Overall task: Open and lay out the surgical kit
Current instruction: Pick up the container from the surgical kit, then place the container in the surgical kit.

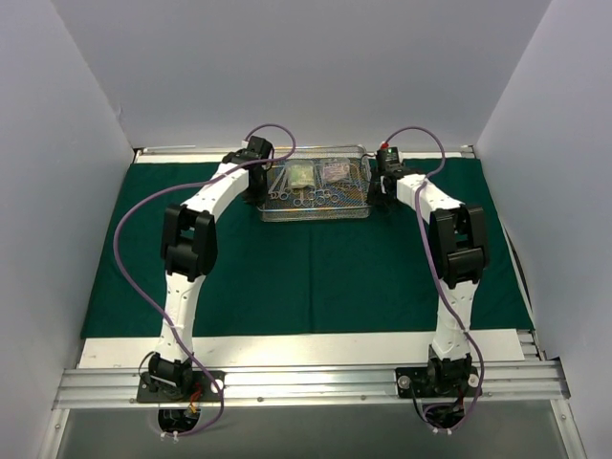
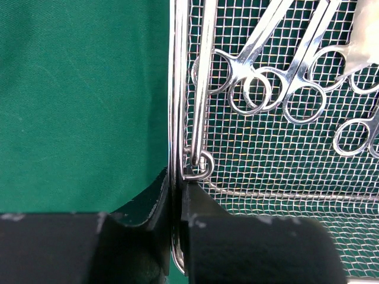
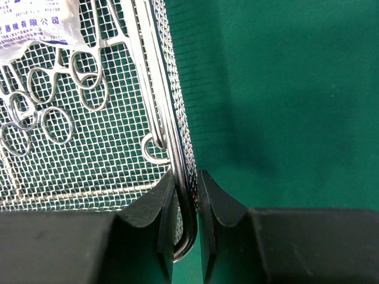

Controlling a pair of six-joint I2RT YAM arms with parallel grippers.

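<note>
The dark green cloth (image 1: 306, 273) lies spread flat over the table. The silver wire-mesh tray (image 1: 316, 216) stands at its far middle and holds several steel clamps (image 1: 316, 197) and two clear pouches (image 1: 302, 176). My left gripper (image 1: 260, 191) is shut on the tray's left end wall (image 2: 176, 148), one finger (image 2: 151, 201) outside and one inside. My right gripper (image 1: 380, 191) is shut on the right end wall (image 3: 177, 136), with fingers (image 3: 216, 201) either side of the rim. Clamp ring handles (image 2: 278, 89) show in the left wrist view, and more clamp handles (image 3: 53, 100) under a printed pouch (image 3: 35, 21) in the right wrist view.
White walls close in the table on three sides. A white strip and an aluminium rail (image 1: 306, 382) with both arm bases run along the near edge. Purple cables (image 1: 129, 249) loop beside each arm.
</note>
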